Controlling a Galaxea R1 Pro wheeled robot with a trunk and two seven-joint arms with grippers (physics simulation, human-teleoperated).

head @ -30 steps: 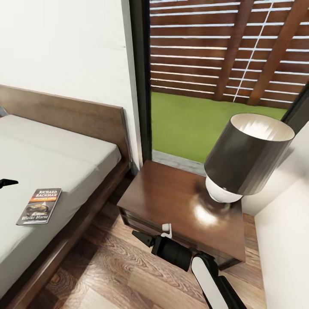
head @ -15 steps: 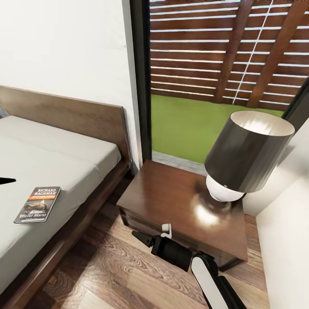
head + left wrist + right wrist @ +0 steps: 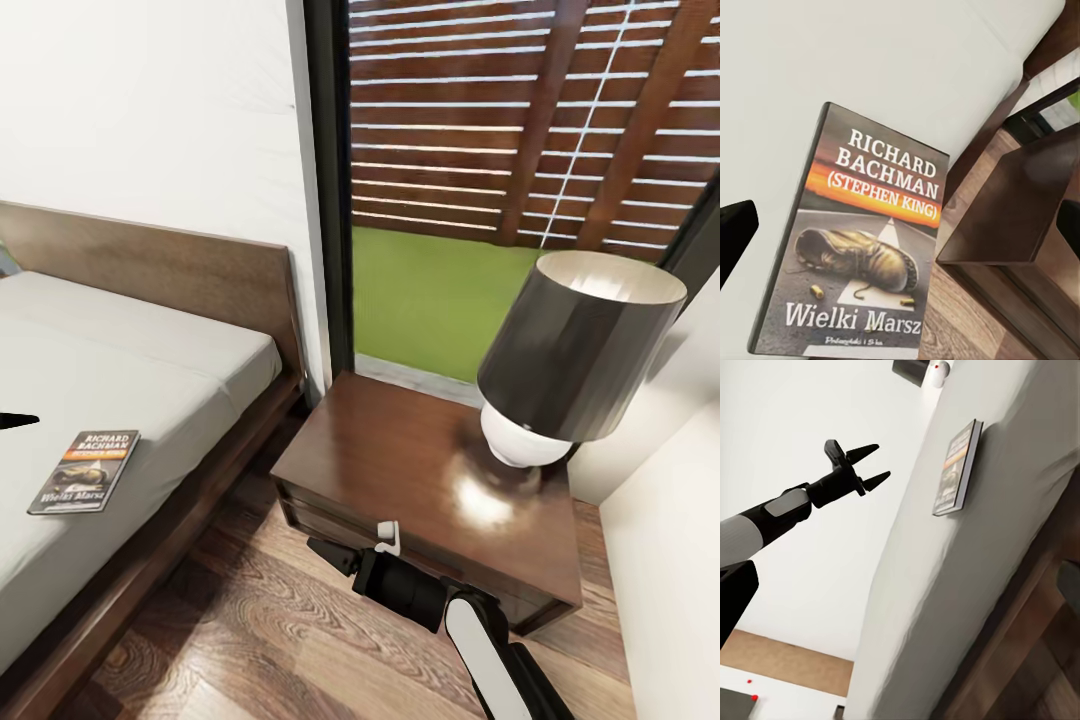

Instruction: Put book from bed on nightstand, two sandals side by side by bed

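So I was lining up my left gripper [image 3: 874, 465], jaws spread and empty, over the thin dark orange-banded paperback [image 3: 84, 471] lying on the light-grey mattress [image 3: 150, 370], next I'd need to drop and pinch it.

The bed [image 3: 120, 370] lies to my left, its headboard against the wall behind it. The book [image 3: 84, 471] rests flat on the mattress near the bed's right edge. My left pincer [image 3: 870, 466] hangs above the mattress, apart from the book. Right of the bed stands the nightstand [image 3: 400, 470], before the window [image 3: 520, 150], a lamp [image 3: 570, 360] on its surface. My right pincer [image 3: 330, 552] sits before the nightstand, over the floor [image 3: 250, 640].
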